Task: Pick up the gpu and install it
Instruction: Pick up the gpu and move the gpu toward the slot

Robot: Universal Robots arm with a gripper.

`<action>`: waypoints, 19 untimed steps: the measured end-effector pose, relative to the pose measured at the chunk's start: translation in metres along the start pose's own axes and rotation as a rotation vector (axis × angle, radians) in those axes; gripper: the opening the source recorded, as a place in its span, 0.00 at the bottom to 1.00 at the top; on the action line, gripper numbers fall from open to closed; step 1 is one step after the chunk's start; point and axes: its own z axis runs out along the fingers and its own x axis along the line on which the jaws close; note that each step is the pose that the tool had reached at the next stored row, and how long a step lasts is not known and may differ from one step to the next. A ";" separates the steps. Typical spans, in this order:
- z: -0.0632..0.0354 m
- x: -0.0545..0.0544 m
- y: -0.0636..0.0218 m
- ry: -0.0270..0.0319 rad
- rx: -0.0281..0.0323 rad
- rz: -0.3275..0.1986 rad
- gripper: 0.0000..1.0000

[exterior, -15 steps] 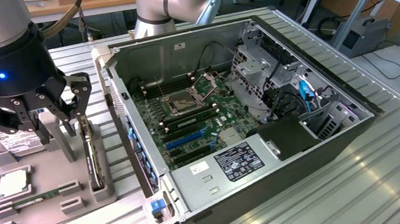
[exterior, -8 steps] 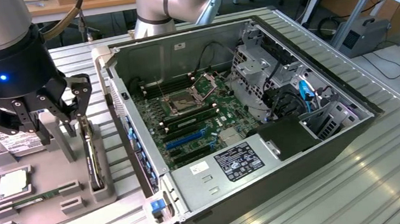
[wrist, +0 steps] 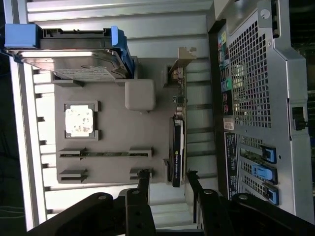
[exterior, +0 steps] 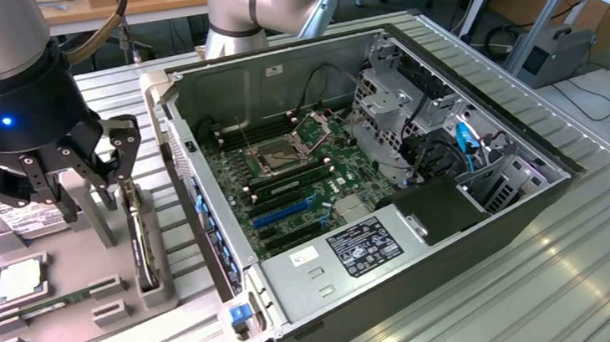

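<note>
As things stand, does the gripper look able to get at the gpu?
Probably yes: the open gripper hangs above the gpu, which stands on edge in the grey tray, its upper edge uncovered, with nothing between.

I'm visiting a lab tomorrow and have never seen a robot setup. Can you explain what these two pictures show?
The machine is a robot arm ending in a gripper, a two-fingered claw. One picture comes from a camera off the arm, the other from one on the wrist, looking past the fingers. On the metal table sit an open computer case and a grey tray carrying a hard drive, a CPU, a RAM stick and the gpu on edge. The gripper is open, holds nothing, and hovers over the gpu.
</note>
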 end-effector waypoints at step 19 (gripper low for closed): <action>0.0059 0.000 -0.0002 -0.0001 -0.0001 0.000 0.42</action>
